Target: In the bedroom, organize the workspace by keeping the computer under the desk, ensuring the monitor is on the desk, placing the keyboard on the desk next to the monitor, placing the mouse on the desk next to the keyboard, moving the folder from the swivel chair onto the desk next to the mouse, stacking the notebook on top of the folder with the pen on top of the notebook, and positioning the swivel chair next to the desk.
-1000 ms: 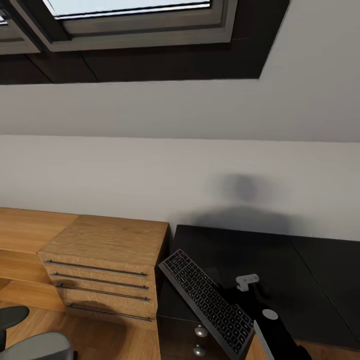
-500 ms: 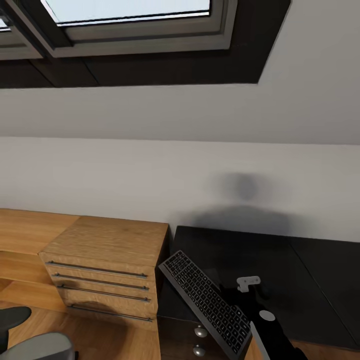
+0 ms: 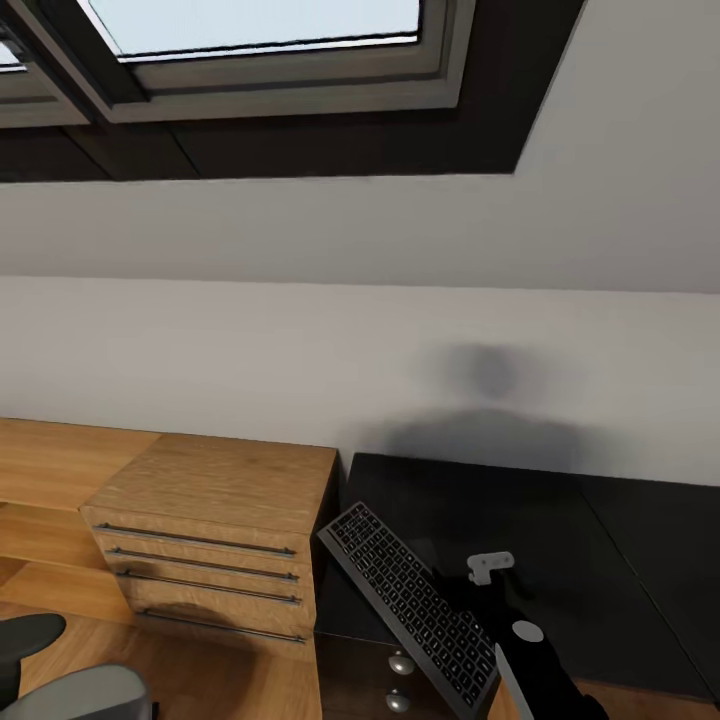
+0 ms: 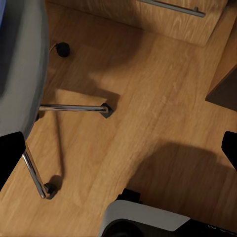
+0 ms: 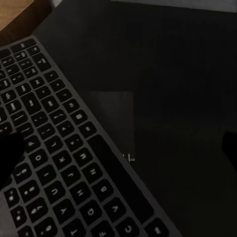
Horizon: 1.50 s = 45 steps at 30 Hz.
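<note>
The dark grey keyboard (image 3: 415, 605) hangs tilted in the air over the front left corner of a black cabinet desk (image 3: 560, 520) with round silver knobs (image 3: 401, 662). My right gripper (image 5: 118, 148) holds it near its lower end. One dark finger (image 5: 10, 155) lies over the keys (image 5: 54, 163) and the other finger (image 5: 230, 144) stands off to the side. My right arm (image 3: 535, 665) rises from the bottom edge. The grey swivel chair (image 3: 70, 692) is at the lower left. My left gripper (image 4: 118, 153) hangs open above the wood floor beside the chair's chrome base (image 4: 69, 107).
A light wooden drawer unit (image 3: 205, 530) stands against the black cabinet desk's left side, under the sloped wall and skylight (image 3: 260, 20). The chair's legs and castors (image 4: 61, 48) spread over the floor (image 4: 148, 98). My white base (image 4: 143, 219) is close to them.
The view has tilted up slightly. My right arm has shifted a little left, and the keyboard's near end has moved with it.
</note>
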### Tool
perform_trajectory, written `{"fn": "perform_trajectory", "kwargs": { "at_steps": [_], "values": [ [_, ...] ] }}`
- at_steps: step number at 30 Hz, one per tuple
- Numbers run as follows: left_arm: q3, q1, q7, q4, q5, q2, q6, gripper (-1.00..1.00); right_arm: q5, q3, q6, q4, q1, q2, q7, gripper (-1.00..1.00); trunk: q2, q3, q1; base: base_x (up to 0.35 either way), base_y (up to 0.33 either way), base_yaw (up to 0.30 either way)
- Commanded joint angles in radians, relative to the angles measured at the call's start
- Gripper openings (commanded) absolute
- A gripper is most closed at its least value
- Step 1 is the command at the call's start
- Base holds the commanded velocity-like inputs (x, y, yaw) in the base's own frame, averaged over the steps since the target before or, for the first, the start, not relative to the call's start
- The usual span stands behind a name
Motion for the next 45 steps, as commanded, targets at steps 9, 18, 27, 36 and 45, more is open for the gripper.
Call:
{"fn": "perform_trajectory", "kwargs": {
  "at_steps": [9,18,27,36,45],
  "values": [
    [-0.008,-0.001,0.004,0.000,0.009,0.000,-0.004,1.00,0.007,0.002,0.006,0.005,-0.001,0.001,0.001,1.00,-0.002,-0.002,0.000,0.000,0.000,0.000],
    [-0.008,-0.001,0.004,0.000,0.009,0.000,-0.004,1.00,0.009,0.006,0.004,0.034,-0.001,0.001,-0.001,1.00,-0.002,-0.002,0.000,-0.247,0.000,0.000],
    [-0.007,-0.001,0.001,-0.011,0.010,-0.007,-0.008,1.00,-0.045,-0.041,0.008,0.078,-0.001,-0.006,0.046,1.00,-0.002,-0.002,0.000,-0.190,0.000,0.000],
    [-0.006,-0.001,0.006,-0.015,0.010,-0.027,-0.007,1.00,-0.176,-0.137,0.014,0.086,-0.001,-0.017,0.088,1.00,-0.065,-0.030,0.035,-0.003,0.000,0.000],
    [-0.007,-0.001,0.007,-0.015,0.010,-0.029,-0.006,1.00,-0.239,-0.175,0.015,0.086,-0.001,-0.031,0.092,1.00,-0.128,-0.058,0.069,0.000,0.000,0.000]
  ]
}}
